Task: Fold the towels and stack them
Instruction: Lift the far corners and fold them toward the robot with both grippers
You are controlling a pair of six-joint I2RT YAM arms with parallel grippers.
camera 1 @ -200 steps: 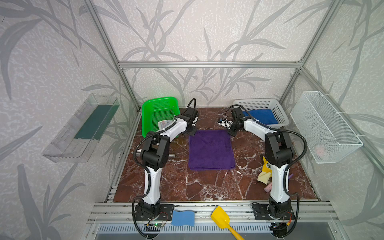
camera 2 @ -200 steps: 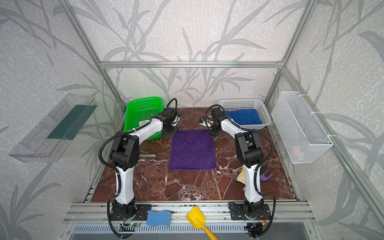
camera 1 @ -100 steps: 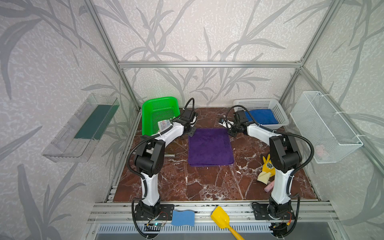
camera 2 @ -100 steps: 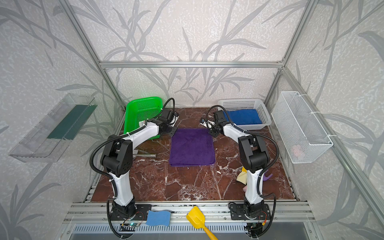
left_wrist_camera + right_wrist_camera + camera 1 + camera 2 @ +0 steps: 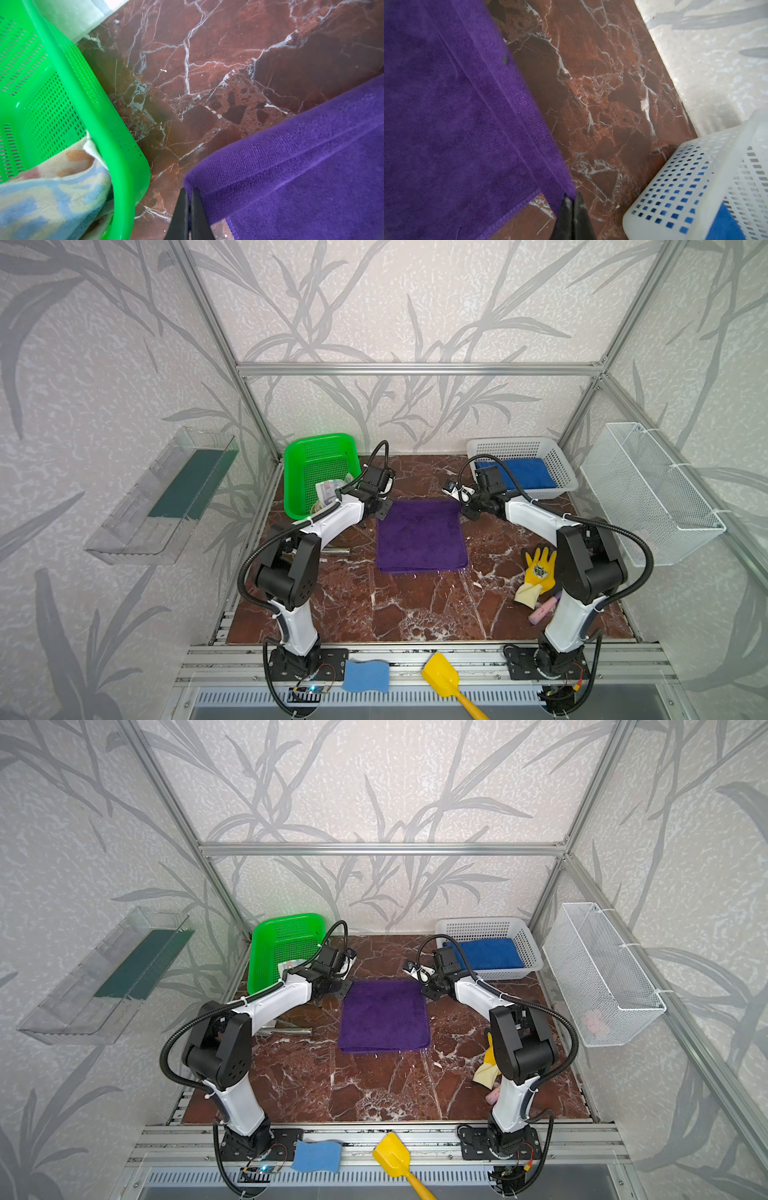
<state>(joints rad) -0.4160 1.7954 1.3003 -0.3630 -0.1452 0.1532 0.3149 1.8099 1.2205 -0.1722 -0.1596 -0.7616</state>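
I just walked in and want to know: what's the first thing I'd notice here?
The purple towel lies flat in the middle of the red marble table, with the left gripper and right gripper pinching its two far corners. A bright green basket sits back-left, and a white basket with a blue towel back-right.

3 towels (image 5: pixel 419 535) (image 5: pixel 519 477) (image 5: pixel 328 491), 3 baskets (image 5: pixel 320 440) (image 5: pixel 511 442) (image 5: pixel 652 489), 2 arms (image 5: pixel 332 518) (image 5: pixel 536 514); 1 ea: glove (image 5: pixel 538 572), sponge (image 5: pixel 365 675), scoop (image 5: pixel 440 676).
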